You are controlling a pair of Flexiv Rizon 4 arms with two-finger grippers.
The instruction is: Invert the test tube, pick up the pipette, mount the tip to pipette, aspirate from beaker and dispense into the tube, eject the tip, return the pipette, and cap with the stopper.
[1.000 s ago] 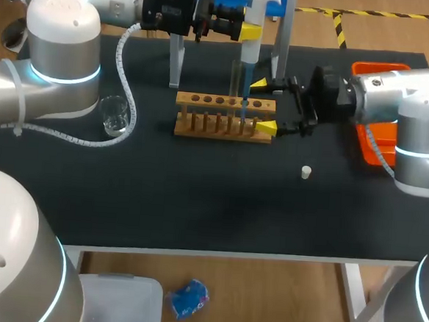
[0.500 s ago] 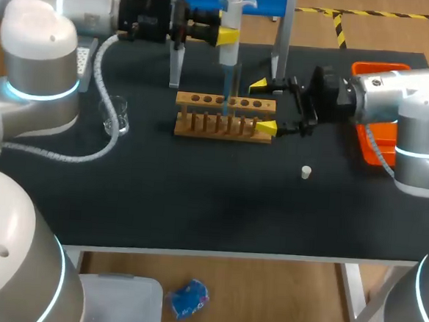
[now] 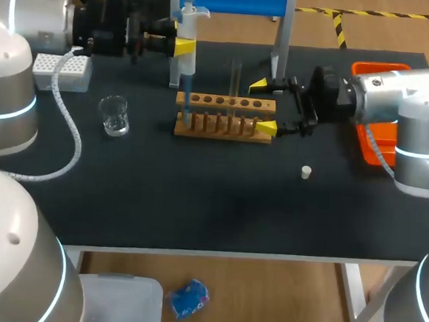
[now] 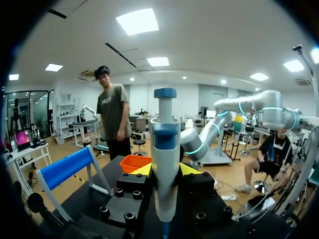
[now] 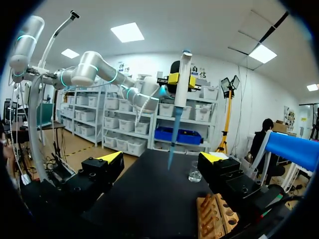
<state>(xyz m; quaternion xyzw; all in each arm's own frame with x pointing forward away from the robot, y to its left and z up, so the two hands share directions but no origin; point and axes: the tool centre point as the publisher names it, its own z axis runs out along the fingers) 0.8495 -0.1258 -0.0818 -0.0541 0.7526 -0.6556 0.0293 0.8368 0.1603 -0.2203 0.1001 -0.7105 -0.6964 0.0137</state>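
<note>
Left jaws pinch the pipette [image 3: 187, 67] upright, its tip [image 3: 185, 112] at the left end of the rack [image 3: 216, 134], probably for tip eject next; the tube [image 3: 236, 78] stands in the rack, right jaws spread beside its right end.

Pipette [image 3: 187, 37]: white body, blue cap and tip. Rack [image 3: 225, 117]: tan wood. Orange tray [image 3: 376, 68] at its three o'clock, white stopper [image 3: 306, 171] at four o'clock, black table [image 3: 211, 205].

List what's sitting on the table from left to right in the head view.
tip box → beaker → rack → stopper → orange tray
</note>
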